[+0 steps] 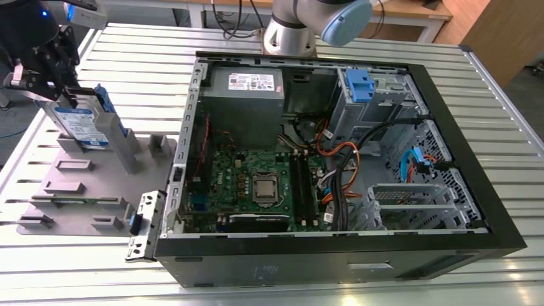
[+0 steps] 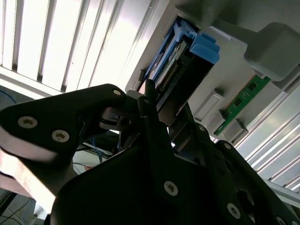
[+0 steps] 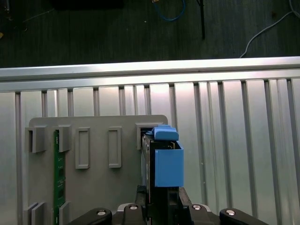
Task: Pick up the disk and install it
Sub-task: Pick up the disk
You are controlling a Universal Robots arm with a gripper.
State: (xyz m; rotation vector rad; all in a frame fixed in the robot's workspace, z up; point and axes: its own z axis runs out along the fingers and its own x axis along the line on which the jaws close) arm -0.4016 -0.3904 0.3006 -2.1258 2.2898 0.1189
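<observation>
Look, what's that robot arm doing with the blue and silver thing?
The robot arm's gripper is closed on the disk, a silver drive in a blue frame. The disk stands on edge at the grey holder plate, on the exterior view's left. The open computer case lies beside the plate, and the disk is not inside it yet.

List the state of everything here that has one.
disk: upright in the holder, gripped.
gripper: fingers shut on the disk.
holder: lying flat, disk slotted in it.
computer case: lying on its side, open.
green board: standing in a holder slot.
</observation>
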